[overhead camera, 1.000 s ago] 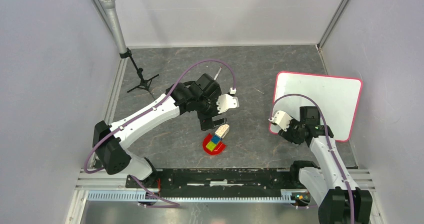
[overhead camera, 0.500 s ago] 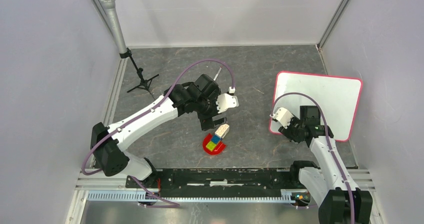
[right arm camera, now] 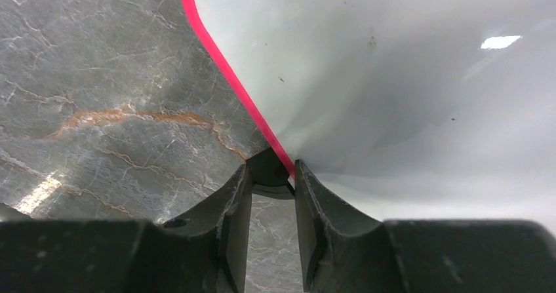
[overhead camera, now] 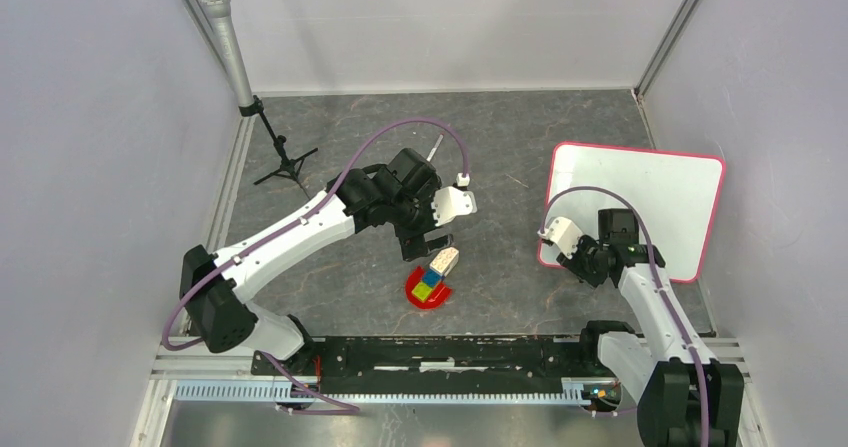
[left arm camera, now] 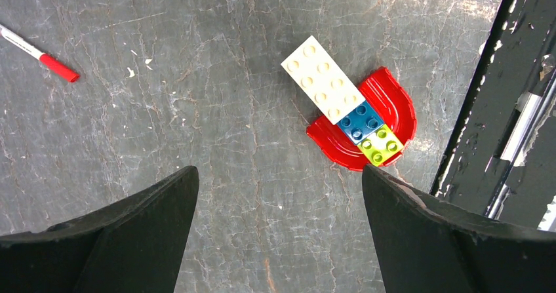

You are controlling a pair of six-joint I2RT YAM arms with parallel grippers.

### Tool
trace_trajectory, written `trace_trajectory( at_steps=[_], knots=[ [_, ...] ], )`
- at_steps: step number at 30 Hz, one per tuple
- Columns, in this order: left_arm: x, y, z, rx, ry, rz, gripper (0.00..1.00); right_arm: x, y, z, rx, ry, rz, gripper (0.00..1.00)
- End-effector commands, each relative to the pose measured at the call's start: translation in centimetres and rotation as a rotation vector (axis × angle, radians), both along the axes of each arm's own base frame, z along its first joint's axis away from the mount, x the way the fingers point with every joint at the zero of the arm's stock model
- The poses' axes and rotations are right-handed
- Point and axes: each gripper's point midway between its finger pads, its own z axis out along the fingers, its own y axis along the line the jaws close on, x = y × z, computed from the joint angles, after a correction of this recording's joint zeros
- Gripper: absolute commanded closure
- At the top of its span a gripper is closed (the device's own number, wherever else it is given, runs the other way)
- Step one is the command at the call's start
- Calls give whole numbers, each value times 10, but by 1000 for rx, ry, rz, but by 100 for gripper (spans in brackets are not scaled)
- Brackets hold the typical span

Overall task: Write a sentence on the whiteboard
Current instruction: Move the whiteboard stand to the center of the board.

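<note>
Dark grey marbled tabletop [overhead camera: 520, 137], scuffed with white flecks, boxed in by pale lilac walls [overhead camera: 80, 187], metal rail [overhead camera: 450, 352] along the near edge. Right claw [right arm camera: 270, 170] is part open and closing on the whiteboard [right arm camera: 393, 77], fingers around its pink border at a small black clip [right arm camera: 267, 172]. The board lies flat and spreads ahead and to the right of the claw, bare stone to its left. Left claw [left arm camera: 278, 175] is released, jaws wide apart, holding nothing and hovering above the table. Ahead of its right finger: red curved piece [left arm camera: 397, 103] carrying white brick [left arm camera: 322, 80], blue brick [left arm camera: 360, 121] and green brick [left arm camera: 382, 145]. Red-capped marker [left arm camera: 39, 57] is well off, ahead-left. Mic on tripod [overhead camera: 270, 152] in the far left corner
</note>
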Motion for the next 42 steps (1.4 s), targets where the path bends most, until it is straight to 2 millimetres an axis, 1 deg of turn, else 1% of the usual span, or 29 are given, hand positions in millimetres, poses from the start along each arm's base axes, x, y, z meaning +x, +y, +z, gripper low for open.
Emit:
trace_trajectory(
  at_steps=[1, 12, 16, 19, 24, 26, 28, 29, 30, 32, 33, 36, 39, 42],
  knots=[
    [3, -6, 11, -49, -17, 20, 0, 17, 12, 4, 53, -58, 67, 68],
    [6, -5, 7, -38, -24, 25, 0, 31, 21, 11, 86, -105, 117, 73],
    [7, -6, 6, -36, -23, 25, 0, 35, 27, 17, 114, -119, 134, 73],
    [7, -6, 5, -36, -23, 25, 0, 33, 27, 23, 112, -115, 146, 72],
    [6, -4, 6, -37, -25, 20, 0, 11, 15, 31, 21, -123, 198, 61],
    [5, -4, 5, -38, -24, 18, 0, 6, 6, 34, -37, -138, 192, 59],
    [4, -4, 4, -38, -18, 17, 0, 7, -10, 34, -104, -131, 119, 61],
    [4, -4, 3, -37, -16, 17, 0, 6, -20, 33, -147, -110, 79, 62],
    [3, -4, 3, -38, -14, 15, 0, 1, -27, 28, -177, -61, 60, 62],
    [3, -4, 4, -39, -17, 12, 0, -11, -31, 17, -198, 22, 71, 63],
    [3, -3, 4, -38, -21, 12, 0, -15, -31, 11, -202, 32, 88, 64],
    [3, -2, 5, -38, -25, 12, 0, -9, -31, 3, -216, -23, 105, 64],
    [3, -2, 5, -40, -26, 11, 0, -1, -36, -5, -238, -62, 81, 67],
    [3, -1, 5, -35, -30, 11, 0, 3, -32, -13, -215, -72, 72, 68]
  ],
)
